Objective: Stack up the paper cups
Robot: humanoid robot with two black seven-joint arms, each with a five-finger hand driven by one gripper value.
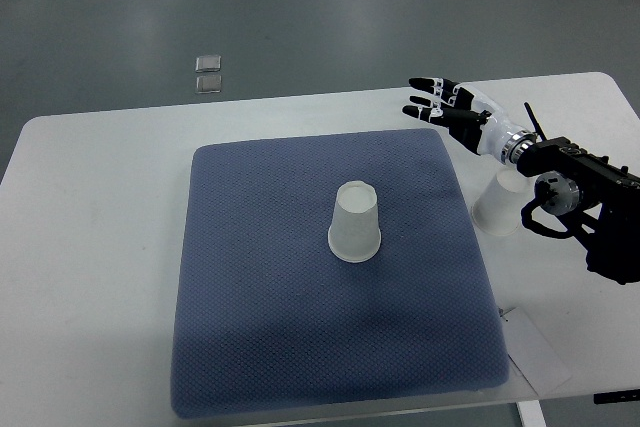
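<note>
Right robot hand (440, 107) hangs near the bench's far right edge, fingers spread, holding nothing. To grab the second cup (497, 205), bring the hand back and down beside it, wrap the sidewall lightly so the paper doesn't crush, then lift clear. That cup sits mouth-down on the white bench (90, 207), just off the mat's right edge. The first cup (355, 222), white and translucent-looking, stands mouth-down at the middle of the blue mat (250, 327).
</note>
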